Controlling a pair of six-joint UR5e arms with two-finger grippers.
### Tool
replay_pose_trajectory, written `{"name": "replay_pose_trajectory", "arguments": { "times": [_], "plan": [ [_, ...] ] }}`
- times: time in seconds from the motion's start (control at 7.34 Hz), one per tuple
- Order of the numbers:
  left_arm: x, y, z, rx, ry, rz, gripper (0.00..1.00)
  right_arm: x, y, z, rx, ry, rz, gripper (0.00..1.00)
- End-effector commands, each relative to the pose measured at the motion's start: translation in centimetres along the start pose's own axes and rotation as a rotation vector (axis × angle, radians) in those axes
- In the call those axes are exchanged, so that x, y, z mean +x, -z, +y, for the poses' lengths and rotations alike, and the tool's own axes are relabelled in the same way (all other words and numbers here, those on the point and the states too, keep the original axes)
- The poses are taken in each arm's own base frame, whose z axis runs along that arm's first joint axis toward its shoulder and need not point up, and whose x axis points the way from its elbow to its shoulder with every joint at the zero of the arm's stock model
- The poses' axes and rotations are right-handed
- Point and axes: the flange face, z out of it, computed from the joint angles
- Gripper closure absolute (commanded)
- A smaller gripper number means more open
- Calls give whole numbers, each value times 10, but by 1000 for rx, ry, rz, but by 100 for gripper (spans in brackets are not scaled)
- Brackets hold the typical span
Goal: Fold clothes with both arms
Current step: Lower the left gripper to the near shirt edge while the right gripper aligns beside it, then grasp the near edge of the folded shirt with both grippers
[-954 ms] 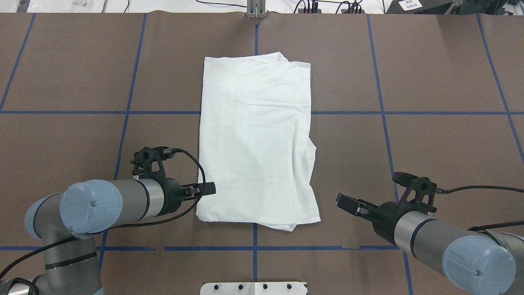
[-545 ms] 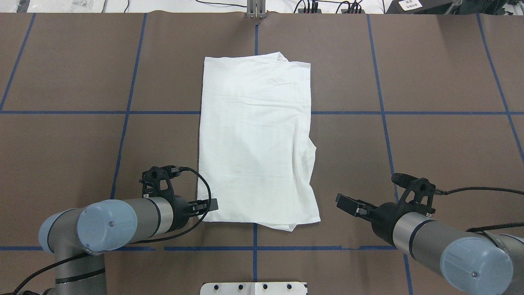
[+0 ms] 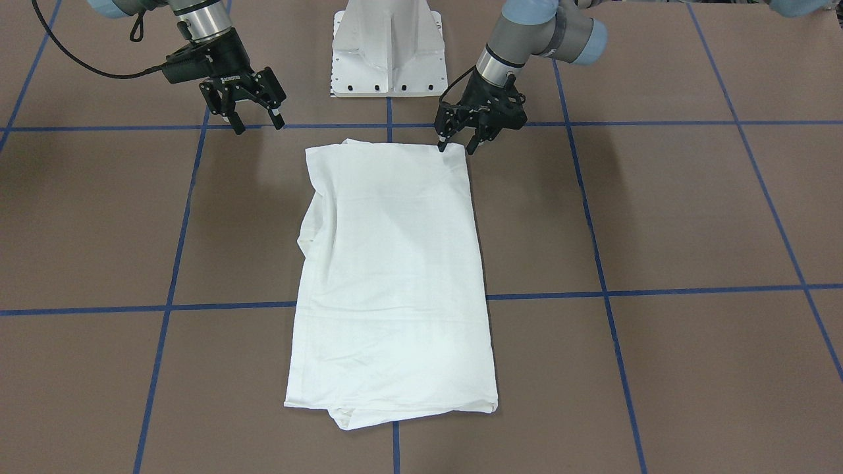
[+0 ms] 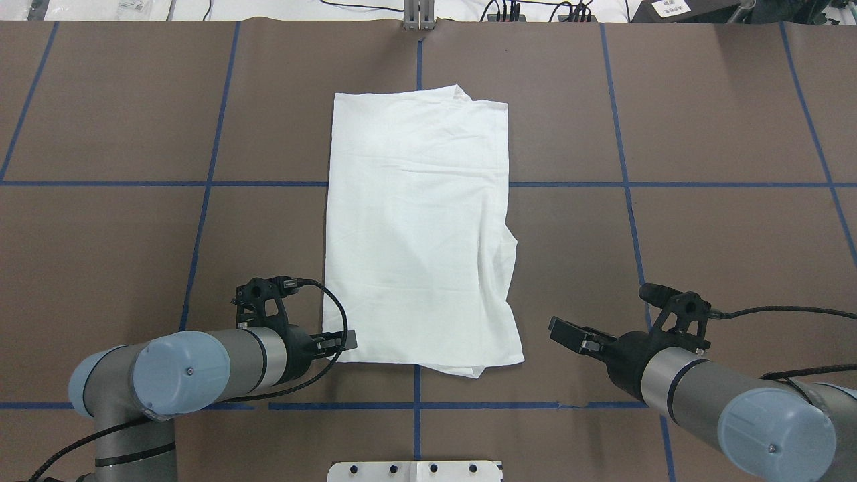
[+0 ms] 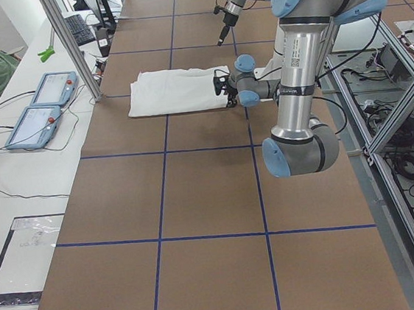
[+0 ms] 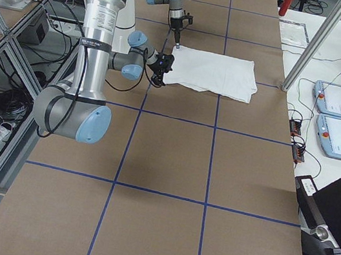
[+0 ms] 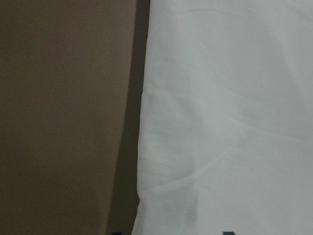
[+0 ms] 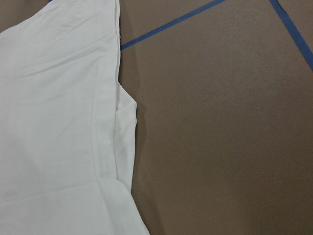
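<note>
Lying flat, creased white T-shirt [image 4: 415, 234] folded rectangular, matte brown table [image 4: 703, 120]

The T-shirt [image 4: 418, 227] is white cloth, matt and soft, with light creases. The table cover [image 4: 703, 100] is brown and matt; the right wrist view shows a fine, paper-like grain. The grid lines [image 4: 201, 184] are smooth blue tape. The left arm [image 4: 224, 355] and right arm [image 4: 696, 395] are grey-silver metal with a satin sheen. Their joint caps [image 4: 177, 375] are smooth, light blue and faintly glossy, plastic by appearance. The left gripper [image 3: 456, 148] and right gripper [image 3: 258, 126] are matt black. The cables [image 4: 790, 308] have a smooth black sheath. The pedestal base [image 3: 388, 46] is white painted metal with a slight gloss.
</note>
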Motion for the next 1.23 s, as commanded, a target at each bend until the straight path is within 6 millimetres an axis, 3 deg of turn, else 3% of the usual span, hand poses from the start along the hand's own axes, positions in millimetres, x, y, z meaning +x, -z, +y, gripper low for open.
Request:
{"name": "replay_pose_trajectory", "arguments": {
  "times": [0.0, 0.55, 0.68, 0.95, 1.09],
  "plan": [
    [-2, -5, 0, 0, -2, -9, 28, 1, -2, 2, -1, 2, 3, 0],
    [-1, -9, 6, -7, -4, -12, 31, 2, -3, 2, -1, 2, 4, 0],
    [-1, -9, 6, -7, -4, -12, 36, 2, -3, 2, -1, 2, 4, 0],
    [3, -9, 7, -10, -4, -6, 59, 2, -3, 2, -1, 2, 4, 0],
    [3, -9, 7, -9, -4, -6, 64, 2, -3, 2, -1, 3, 6, 0]
  ]
}}
